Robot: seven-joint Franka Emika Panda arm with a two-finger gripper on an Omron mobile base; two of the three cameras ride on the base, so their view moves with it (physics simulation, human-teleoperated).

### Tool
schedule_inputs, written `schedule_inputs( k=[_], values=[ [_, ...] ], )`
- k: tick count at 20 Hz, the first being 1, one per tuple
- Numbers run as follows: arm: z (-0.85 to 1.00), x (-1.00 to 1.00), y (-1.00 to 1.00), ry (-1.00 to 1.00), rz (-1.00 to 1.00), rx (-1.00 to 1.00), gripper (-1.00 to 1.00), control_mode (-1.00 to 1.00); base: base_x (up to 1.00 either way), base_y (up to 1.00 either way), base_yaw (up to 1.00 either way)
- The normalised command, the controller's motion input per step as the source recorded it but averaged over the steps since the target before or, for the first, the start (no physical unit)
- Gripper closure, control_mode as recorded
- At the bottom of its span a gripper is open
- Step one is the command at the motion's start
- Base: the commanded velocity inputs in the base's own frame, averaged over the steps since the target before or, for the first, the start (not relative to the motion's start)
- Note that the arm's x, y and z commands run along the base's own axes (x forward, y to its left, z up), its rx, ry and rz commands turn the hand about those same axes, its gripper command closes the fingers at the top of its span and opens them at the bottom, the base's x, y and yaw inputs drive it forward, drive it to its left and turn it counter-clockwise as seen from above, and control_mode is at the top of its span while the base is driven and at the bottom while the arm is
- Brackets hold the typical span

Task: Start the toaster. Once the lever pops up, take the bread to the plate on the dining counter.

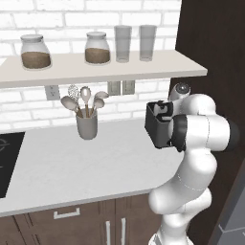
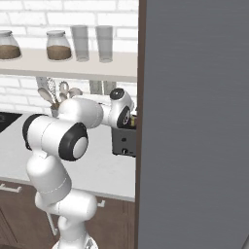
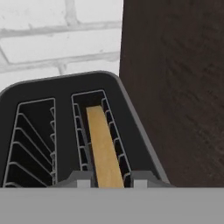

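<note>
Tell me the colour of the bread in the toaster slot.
Tan-brown; the bread shows best in the hand view, standing in the dark toaster.

Kitchen wall and worktop ahead of me.

Upper left of my left base view: a pale shelf point(image 1: 110, 71) carries two glass jars point(image 1: 35, 51) of brown contents and two clear tumblers point(image 1: 123, 43), standing in a row before the white brick wall point(image 1: 28, 103). Below it, a grey utensil crock point(image 1: 87, 124) full of spoons and a whisk stands upright on the white worktop point(image 1: 72, 167), near the wall. A black cooktop point(image 1: 7, 160) sits at the left edge. Dark wood panelling point(image 1: 215, 43) fills the upper right; brown drawers point(image 1: 67, 215) run along the bottom.
</note>
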Motion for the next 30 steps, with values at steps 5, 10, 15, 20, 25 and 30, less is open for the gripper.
schedule_inputs(
  k=[5,10,15,20,25,30],
  values=[
    [0.16,-0.13,0.0,-0.16,0.0,0.0,1.0,-1.0,0.0,0.0,0.0],
    [0.49,-0.37,0.0,-0.31,0.0,0.0,1.0,-1.0,0.0,0.0,0.0],
    [0.6,-0.71,0.0,-0.35,0.0,0.0,1.0,-1.0,0.0,0.0,0.0],
    [0.92,-0.99,0.0,-0.25,0.0,0.0,1.0,-1.0,0.0,0.0,0.0],
    [1.0,-1.0,0.0,-0.04,0.0,0.0,1.0,-1.0,0.0,0.0,0.0],
    [1.0,-1.0,0.03,0.24,0.0,-0.03,1.0,-1.0,0.0,0.0,0.0]
  ],
)
